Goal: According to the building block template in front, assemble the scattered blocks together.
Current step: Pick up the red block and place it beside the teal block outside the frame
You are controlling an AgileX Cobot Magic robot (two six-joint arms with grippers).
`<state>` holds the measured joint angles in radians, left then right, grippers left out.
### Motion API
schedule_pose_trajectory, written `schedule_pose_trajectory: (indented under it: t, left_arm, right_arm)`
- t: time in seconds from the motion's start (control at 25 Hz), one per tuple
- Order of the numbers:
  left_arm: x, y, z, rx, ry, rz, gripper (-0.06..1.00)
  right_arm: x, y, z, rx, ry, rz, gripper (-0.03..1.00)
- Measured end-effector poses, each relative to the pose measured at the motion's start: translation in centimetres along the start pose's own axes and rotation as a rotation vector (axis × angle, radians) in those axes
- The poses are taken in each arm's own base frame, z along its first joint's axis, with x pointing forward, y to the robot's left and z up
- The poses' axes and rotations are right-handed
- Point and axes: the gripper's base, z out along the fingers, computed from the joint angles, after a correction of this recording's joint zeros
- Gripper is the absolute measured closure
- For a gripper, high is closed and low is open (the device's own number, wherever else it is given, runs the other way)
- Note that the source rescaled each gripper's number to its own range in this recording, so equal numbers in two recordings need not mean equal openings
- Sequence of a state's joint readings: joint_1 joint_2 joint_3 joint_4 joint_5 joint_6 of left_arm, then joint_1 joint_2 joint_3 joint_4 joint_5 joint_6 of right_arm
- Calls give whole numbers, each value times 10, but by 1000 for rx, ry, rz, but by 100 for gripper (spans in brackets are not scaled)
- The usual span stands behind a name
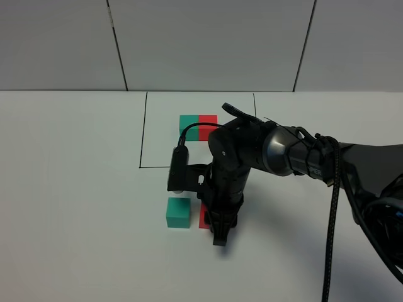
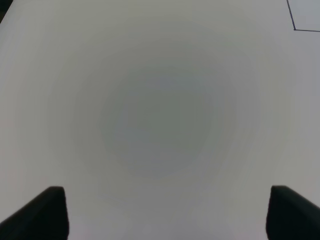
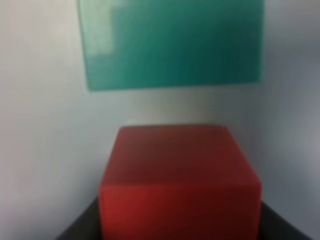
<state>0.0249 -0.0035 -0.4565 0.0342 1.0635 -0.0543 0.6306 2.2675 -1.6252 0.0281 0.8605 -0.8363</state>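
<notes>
The template, a teal-green cube [image 1: 188,125] joined to a red cube [image 1: 208,122], sits inside the black drawn rectangle [image 1: 143,135] at the back. The loose teal-green cube [image 1: 178,212] lies on the table in front of the rectangle. The loose red cube [image 1: 203,218] stands just to its right, mostly hidden by my right gripper [image 1: 213,224]. The right wrist view shows the red cube [image 3: 179,175] between the dark fingers [image 3: 75,230], with a narrow gap to the teal cube [image 3: 172,42]. My left gripper [image 2: 165,215] is open over bare table.
The white table [image 1: 75,189] stretches to both sides. A corner of the black rectangle [image 2: 295,22] shows in the left wrist view. My right arm and its black cable [image 1: 330,207] cross in from the right edge. A grey panelled wall [image 1: 208,38] stands behind.
</notes>
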Motion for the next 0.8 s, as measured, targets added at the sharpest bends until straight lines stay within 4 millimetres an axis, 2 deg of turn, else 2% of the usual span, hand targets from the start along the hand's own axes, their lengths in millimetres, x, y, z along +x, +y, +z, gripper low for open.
schedule_pose_trajectory:
  t: [0.16, 0.8]
  left_arm:
    - [0, 0, 0, 0, 0, 0, 3]
    - [0, 0, 0, 0, 0, 0, 3]
  right_arm:
    - [-8, -2, 2, -4, -9, -2, 55]
    - [-10, -3, 3, -19, -6, -13, 55]
